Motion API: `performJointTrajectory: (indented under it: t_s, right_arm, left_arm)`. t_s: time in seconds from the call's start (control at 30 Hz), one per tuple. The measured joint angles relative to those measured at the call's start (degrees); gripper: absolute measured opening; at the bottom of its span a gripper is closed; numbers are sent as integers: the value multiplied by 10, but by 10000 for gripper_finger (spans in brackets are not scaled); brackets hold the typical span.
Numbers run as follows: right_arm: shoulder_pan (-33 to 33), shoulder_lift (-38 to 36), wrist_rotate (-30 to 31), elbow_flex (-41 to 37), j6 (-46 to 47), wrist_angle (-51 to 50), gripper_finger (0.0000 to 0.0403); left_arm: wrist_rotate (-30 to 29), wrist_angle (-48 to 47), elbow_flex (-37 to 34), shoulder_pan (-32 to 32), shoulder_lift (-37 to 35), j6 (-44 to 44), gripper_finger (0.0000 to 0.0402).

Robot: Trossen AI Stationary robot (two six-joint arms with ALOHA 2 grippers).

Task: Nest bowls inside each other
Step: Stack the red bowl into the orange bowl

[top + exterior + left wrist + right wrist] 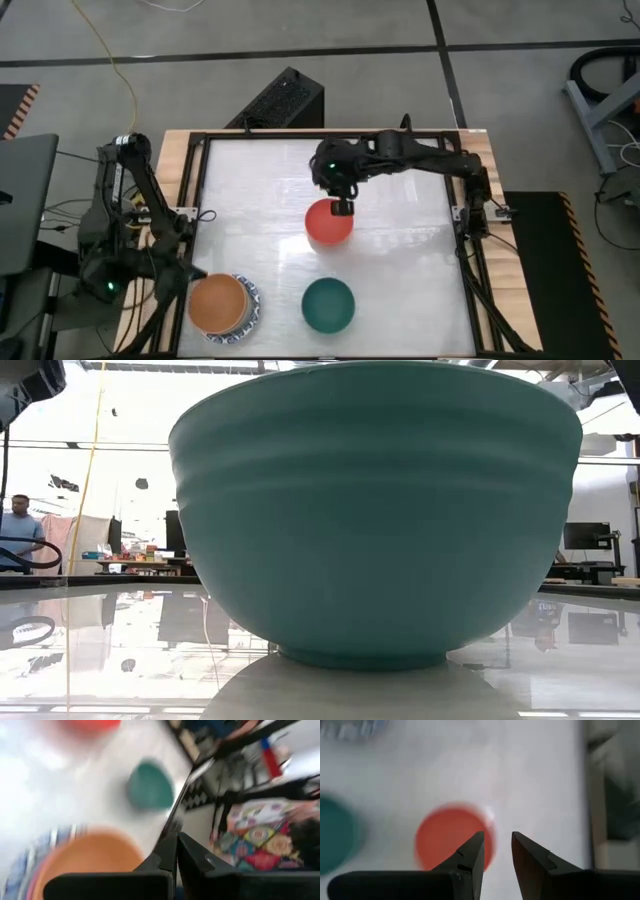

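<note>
A red bowl (329, 224) stands upright mid-table. My right gripper (342, 207) hovers open above its far rim; in the right wrist view the bowl (451, 838) lies below the gripper (497, 845) without touching the fingers. A dark green bowl (328, 305) rests on its base near the front edge and fills the low view (375, 510). At the front left an orange bowl (218, 303) sits nested in a stack whose lowest bowl shows a blue-patterned rim (251, 310). My left gripper (176, 851) is shut and empty, just left of that stack (182, 282).
A black frame (190, 215) borders the white table top on the left and right. A dark box (280, 100) stands beyond the far edge. Bare table lies between the red bowl and the stack. A person (18, 530) stands in the room behind.
</note>
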Motion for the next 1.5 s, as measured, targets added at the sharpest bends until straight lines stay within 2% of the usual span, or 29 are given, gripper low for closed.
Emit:
performJointTrajectory:
  t_s: [0.13, 0.23, 0.37, 0.5, 0.7, 0.97, 1.07, 1.27, 1.37, 1.5]
  right_arm:
    - [-7, -2, -78, -90, 18, -5, 118]
    - [8, -2, -108, -168, 15, 35, 118]
    - [38, -1, -113, -262, 9, 122, 118]
    - [63, -2, -112, -314, -1, 167, 118]
    - [88, -2, -98, -347, -10, 178, 131]
    - [85, 22, -66, -347, -3, 213, 211]
    - [82, 37, -65, -347, 6, 222, 224]
    - [88, 79, -64, -347, 20, 241, 213]
    - [90, 99, -41, -347, 45, 241, 199]
    - [90, 114, -21, -347, 74, 232, 150]
  left_arm:
    - [-78, -1, 27, 20, -38, 142, 0]
    - [-116, -1, 50, 29, -66, 253, 0]
    - [-160, 1, 76, 34, -99, 371, 0]
    - [-186, 1, 87, 40, -124, 440, 6]
    - [-181, 1, 89, 42, -144, 493, 45]
    - [-179, 0, 89, 42, -145, 530, 124]
    - [-183, 0, 89, 42, -148, 529, 143]
    - [-186, 0, 89, 42, -165, 522, 149]
    - [-186, -1, 89, 42, -171, 522, 149]
    - [-195, -3, 89, 42, -175, 522, 149]
